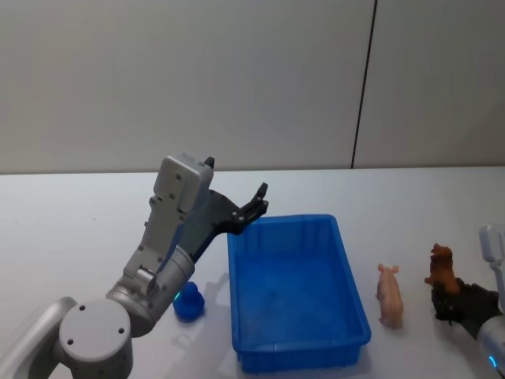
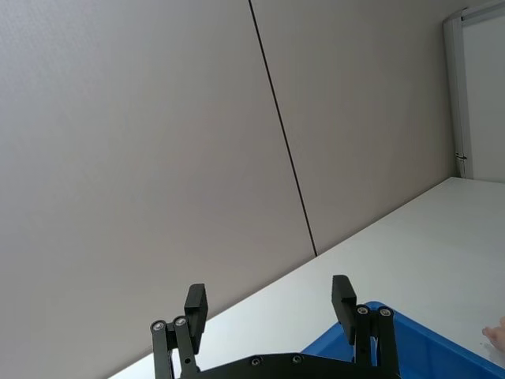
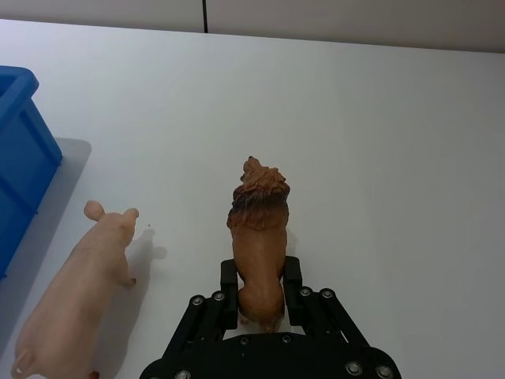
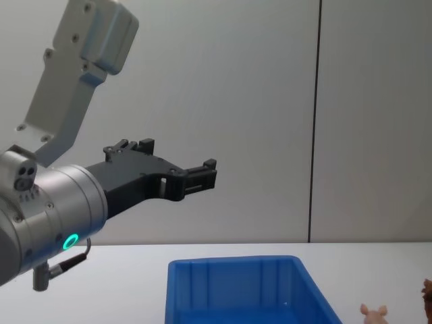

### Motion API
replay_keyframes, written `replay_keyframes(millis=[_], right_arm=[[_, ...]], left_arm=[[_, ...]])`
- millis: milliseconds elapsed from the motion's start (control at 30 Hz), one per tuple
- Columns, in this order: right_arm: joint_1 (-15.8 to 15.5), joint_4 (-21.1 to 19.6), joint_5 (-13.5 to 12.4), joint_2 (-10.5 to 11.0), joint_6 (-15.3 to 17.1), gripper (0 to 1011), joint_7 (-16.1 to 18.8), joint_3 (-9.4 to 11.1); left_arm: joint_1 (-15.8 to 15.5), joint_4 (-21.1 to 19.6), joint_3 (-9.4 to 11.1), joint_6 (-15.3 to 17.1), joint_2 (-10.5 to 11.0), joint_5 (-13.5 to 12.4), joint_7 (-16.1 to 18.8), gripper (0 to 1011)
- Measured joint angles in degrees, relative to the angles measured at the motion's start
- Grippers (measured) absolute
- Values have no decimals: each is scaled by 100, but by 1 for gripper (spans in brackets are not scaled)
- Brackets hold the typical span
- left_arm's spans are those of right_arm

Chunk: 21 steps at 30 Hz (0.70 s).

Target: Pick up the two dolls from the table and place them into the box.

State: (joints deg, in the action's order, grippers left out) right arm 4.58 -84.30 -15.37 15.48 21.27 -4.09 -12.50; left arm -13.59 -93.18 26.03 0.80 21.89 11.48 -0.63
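You are working in a lab-type test space: a plain white table [image 1: 79, 197] is backed by a grey panelled wall [image 1: 197, 79] with one dark vertical seam [image 1: 363, 87].

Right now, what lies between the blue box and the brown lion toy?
The pink pig lies on the table between the box and the lion toy, apart from both; the head view shows it.
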Motion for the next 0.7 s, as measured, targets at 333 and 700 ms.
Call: replay_keyframes(millis=[333,700], right_arm=[[37,-35,30,-6,-230,322,-16,40],[111,-276,60,-13,-653,322,-62,111]], left_arm=[[0,0,0,0,0,0,0,1001],[0,0,0,0,0,0,0,1001]])
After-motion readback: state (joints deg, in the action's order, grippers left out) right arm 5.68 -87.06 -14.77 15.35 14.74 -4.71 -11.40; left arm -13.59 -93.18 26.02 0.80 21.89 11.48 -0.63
